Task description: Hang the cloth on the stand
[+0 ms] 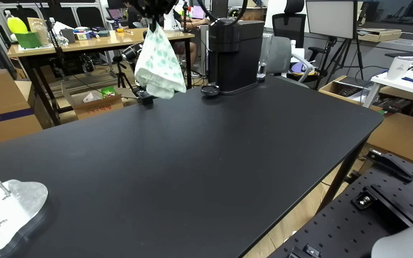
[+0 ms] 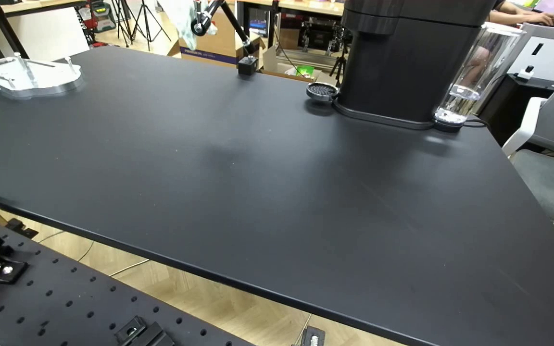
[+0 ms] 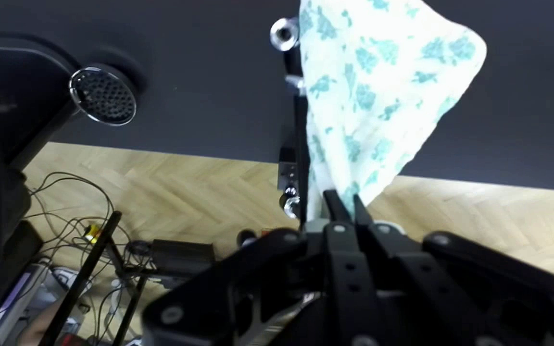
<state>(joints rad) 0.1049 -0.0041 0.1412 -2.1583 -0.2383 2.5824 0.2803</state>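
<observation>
A white cloth with green leaf prints hangs down from my gripper, in an exterior view (image 1: 161,66) and in the wrist view (image 3: 378,72). Its lower part also shows in an exterior view (image 2: 184,21). My gripper (image 3: 345,196) is shut on the cloth's upper end; it also shows dark at the top of an exterior view (image 1: 154,23). A black jointed stand (image 2: 232,23) is clamped at the table's far edge; its base shows behind the cloth in an exterior view (image 1: 145,98). In the wrist view the stand (image 3: 301,125) runs along the cloth's left side, partly covered. Contact is unclear.
A black coffee machine (image 1: 237,57) with a round drip grille (image 2: 321,91) and a clear water tank (image 2: 459,98) stands near the stand. A white board with pegs (image 1: 23,200) lies on the black table (image 1: 192,172). Another desk (image 1: 102,42) is behind.
</observation>
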